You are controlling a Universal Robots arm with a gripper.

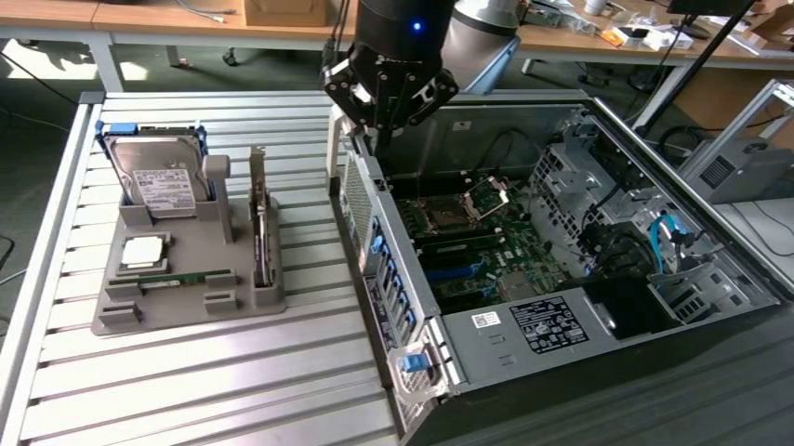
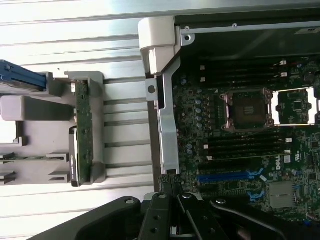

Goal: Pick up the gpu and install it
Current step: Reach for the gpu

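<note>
Your end effector (image 1: 376, 139) hangs in the upper middle of the exterior view, over the rear wall of the open computer case (image 1: 385, 269). Its fingertips are pressed together with nothing between them. The wrist view shows the same: the two fingertips of the end effector (image 2: 172, 181) meet above the edge of the case, and they are empty.

The gpu (image 1: 259, 223) is not installed. It stands on its long edge in a slot of the grey holder (image 1: 186, 311) on the worktop (image 1: 186, 400), toward the exterior view's left. The hard drive (image 1: 155, 181) stands further left in the same holder.

- **Direction:** from the end effector, the card lies to the exterior view's left and lower in the frame. A strip of bare worktop separates it from the case wall.
- **Long axis:** it runs from the upper part of the frame toward the lower part, roughly parallel to that wall. In the wrist view the gpu (image 2: 81, 132) appears edge-on as a thin green strip, which fits this.
- **Bracket end:** the metal bracket seems to be at the end nearer the upper part of the frame, but the card is too thin here to be sure.

The motherboard (image 1: 484, 251) lies exposed inside the case, on the opposite side of the end effector from the card.
</note>
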